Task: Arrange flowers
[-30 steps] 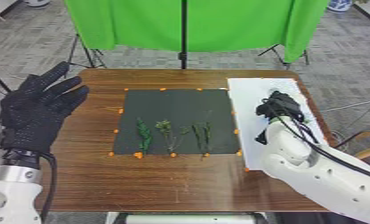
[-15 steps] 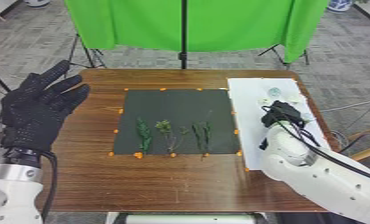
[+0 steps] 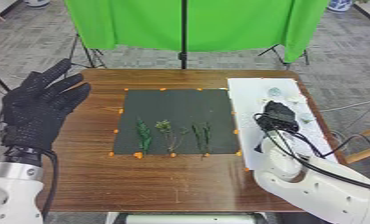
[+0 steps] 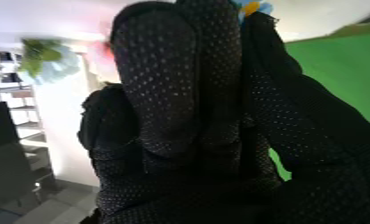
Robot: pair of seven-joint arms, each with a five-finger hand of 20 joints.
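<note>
My left hand [image 3: 39, 107] is open over the table's left side, away from the stems. My right hand [image 3: 277, 118] is over the white sheet [image 3: 252, 90]. Just past its fingers are a pale blue-green flower [image 3: 275, 92] and a whitish one [image 3: 296, 99]; another pale bloom [image 3: 307, 117] is beside it. Three green sprig groups, one a leafy stem [image 3: 143, 136], lie on the dark mat [image 3: 173, 107]. In the right wrist view the right hand [image 4: 177, 100] has bent fingers; a blue-and-yellow flower [image 4: 254, 8] is by its fingertips, contact unclear. A pale blue flower [image 4: 57, 67] and a pink one [image 4: 101, 55] stand farther off.
Small orange pieces [image 3: 138, 155] line the mat's edges. The brown table [image 3: 164, 185] extends around the mat and sheet. Behind it hangs a green cloth [image 3: 244, 25] with a black stand [image 3: 183, 55]. Black cables [image 3: 315, 150] loop along the right arm.
My right hand has lowered a little over the white sheet. The left hand has barely moved.
</note>
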